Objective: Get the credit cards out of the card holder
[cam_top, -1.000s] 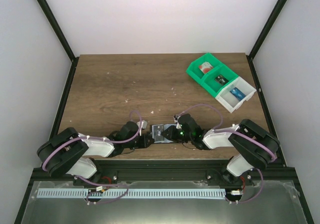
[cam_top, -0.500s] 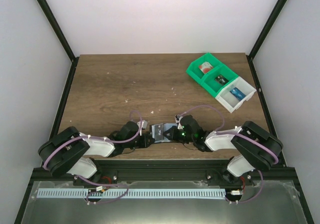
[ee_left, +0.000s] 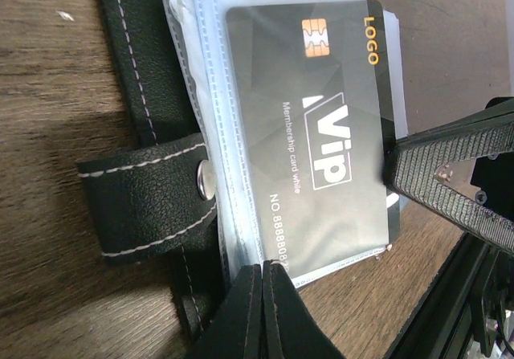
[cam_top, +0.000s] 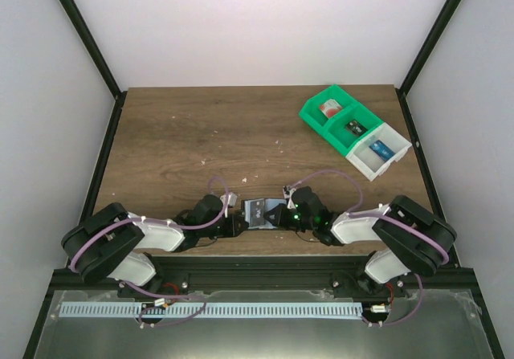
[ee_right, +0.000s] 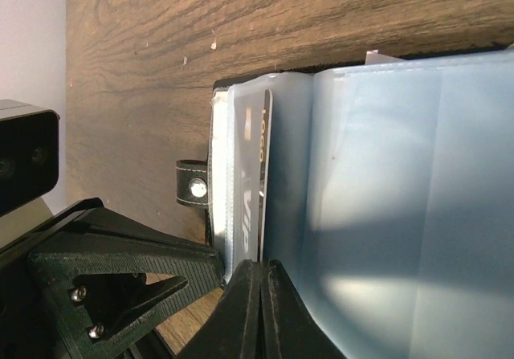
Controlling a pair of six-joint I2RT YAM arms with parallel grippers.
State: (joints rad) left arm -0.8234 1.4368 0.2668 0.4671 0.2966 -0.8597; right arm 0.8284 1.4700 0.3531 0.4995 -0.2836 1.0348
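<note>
Both clenched: left gripper (ee_left: pixel 262 269) pins the card holder (ee_left: pixel 148 70) by its sleeve edge; right gripper (ee_right: pixel 259 267) nips the VIP card (ee_left: pixel 321 142) by its exposed long edge; pull likely toward the right arm

credit card (ee_left: pixel 321 118) in card holder (ee_left: pixel 148 70), table's (cam_top: pixel 201 134) near edge, bins (cam_top: pixel 353 130) far right

we see a brown wooden table (cam_top: pixel 201 134) between plain white walls (cam_top: pixel 257 22), with black frame posts (cam_top: pixel 84 34) at its far corners.
</note>
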